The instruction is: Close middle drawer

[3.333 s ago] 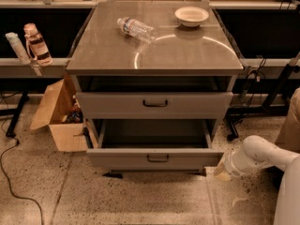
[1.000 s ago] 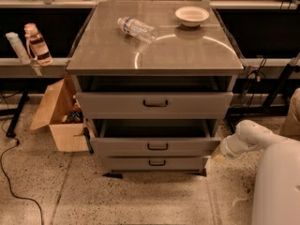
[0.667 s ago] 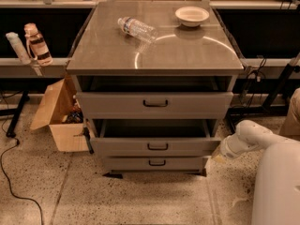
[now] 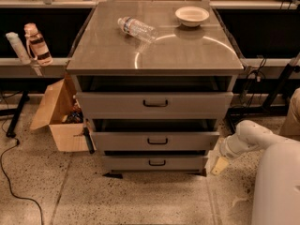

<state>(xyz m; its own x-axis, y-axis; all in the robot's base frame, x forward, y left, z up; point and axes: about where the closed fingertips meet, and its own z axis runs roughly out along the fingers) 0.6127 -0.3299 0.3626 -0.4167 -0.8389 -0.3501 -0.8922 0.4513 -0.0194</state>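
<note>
Camera view is showing the middle drawer (image 4: 187,141) sitting partly pulled out, its front jutting slightly past the bottom drawer (image 4: 126,163) at its 6 o'clock and lying below the top drawer (image 4: 112,105) at 12 o'clock. The gripper (image 4: 219,166) is hanging at the middle drawer's 4 o'clock, just beside the cabinet's right corner, pointing down at the floor; whether it is apart or together cannot be told. The white arm (image 4: 246,137) is bending in from the right. A plastic bottle (image 4: 137,29) is lying and a bowl (image 4: 192,16) is resting on the cabinet top (image 4: 187,53). A cardboard box (image 4: 56,116) is standing at 9 o'clock.
</note>
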